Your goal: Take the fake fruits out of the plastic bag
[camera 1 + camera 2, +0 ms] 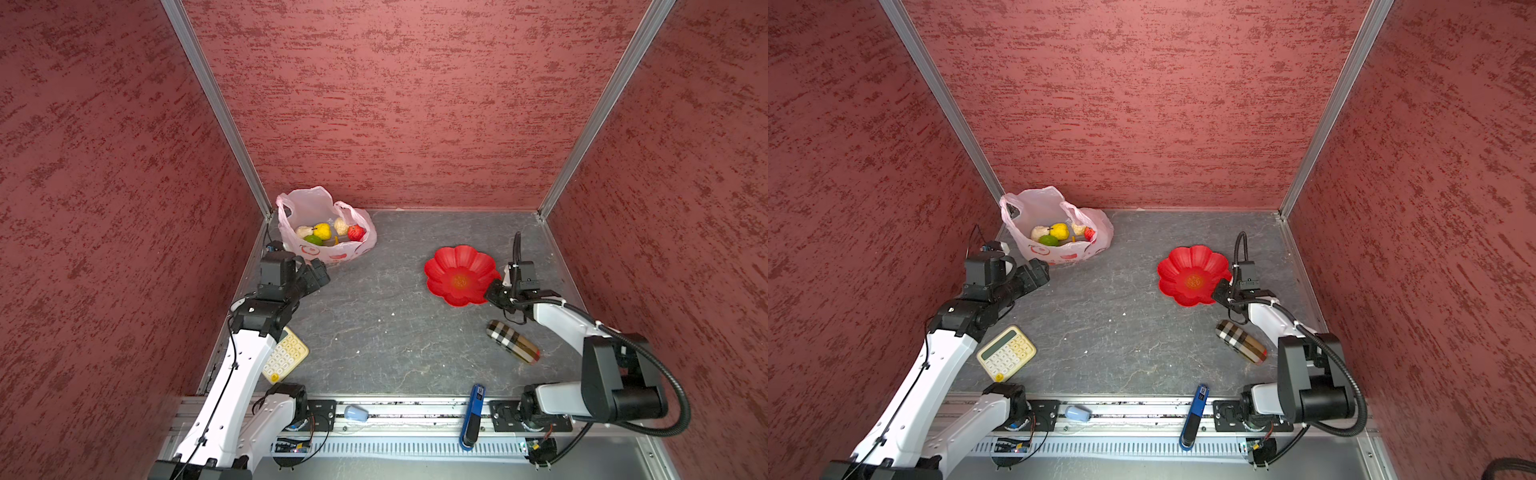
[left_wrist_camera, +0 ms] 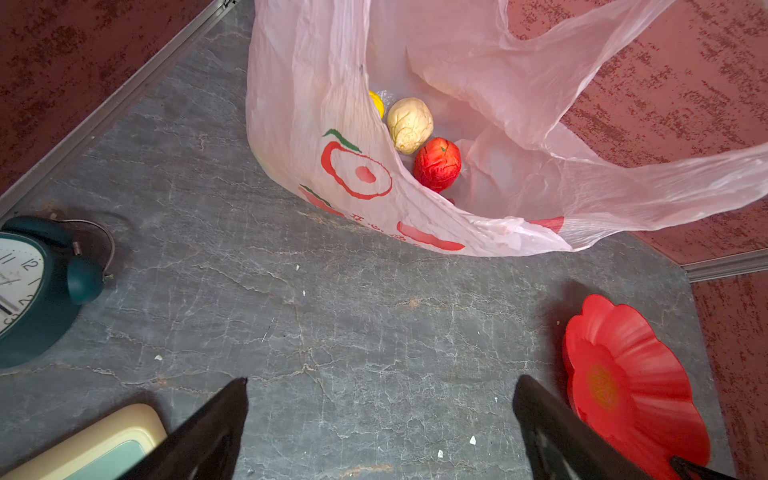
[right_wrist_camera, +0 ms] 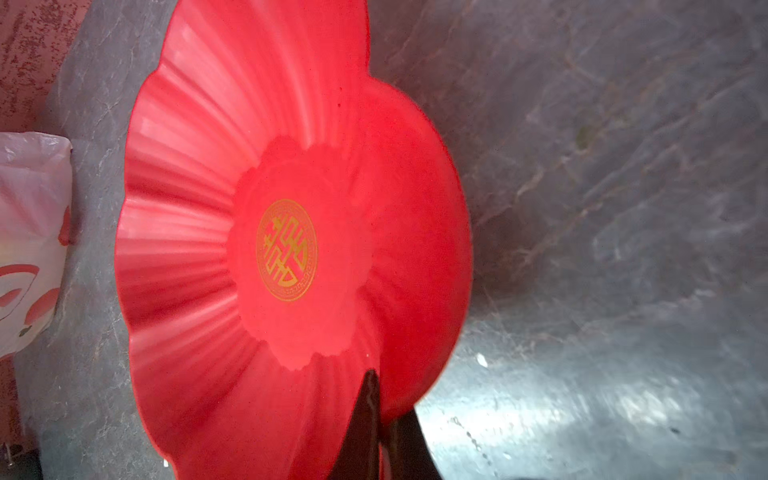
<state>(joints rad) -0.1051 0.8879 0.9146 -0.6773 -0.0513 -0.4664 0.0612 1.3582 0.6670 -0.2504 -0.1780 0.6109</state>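
While the fake fruits [image 1: 323,231] sit inside the plastic bag [image 1: 309,203], we've got our left gripper [image 2: 382,386] spread wide just in front of that bag, and well off to the bag's right our right gripper [image 3: 388,399] pinches the rim of the red flower dish [image 3: 187,208].

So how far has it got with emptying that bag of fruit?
Nothing is out yet: the fake fruits all lie inside the plastic bag, and the red dish holds none. In hand: the right tool is pinched shut on the dish's rim, while the left tool hangs open and empty near the bag. Every fruit is left to lift out.
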